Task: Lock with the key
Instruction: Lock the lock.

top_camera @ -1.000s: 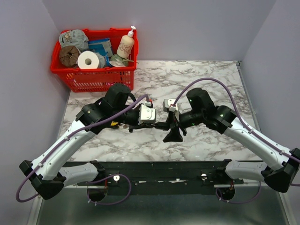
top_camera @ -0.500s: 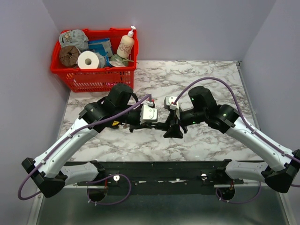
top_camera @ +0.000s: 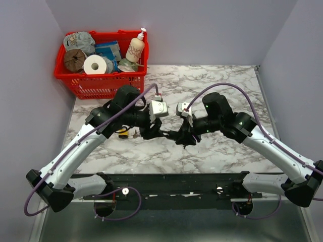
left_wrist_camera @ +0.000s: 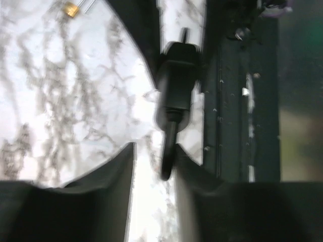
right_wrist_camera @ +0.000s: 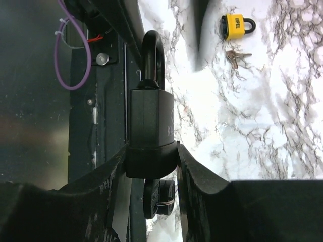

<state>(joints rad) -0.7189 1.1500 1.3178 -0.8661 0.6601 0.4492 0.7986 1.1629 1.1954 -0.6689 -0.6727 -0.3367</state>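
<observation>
Top external: left pincer newly spread, farther left; right pincer tight on padlock.

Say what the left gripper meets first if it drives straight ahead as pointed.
The shackle of the black padlock, right at the left gripper's fingertips. The right gripper holds the padlock body behind it. The view is blurred, so contact is unclear.
</observation>
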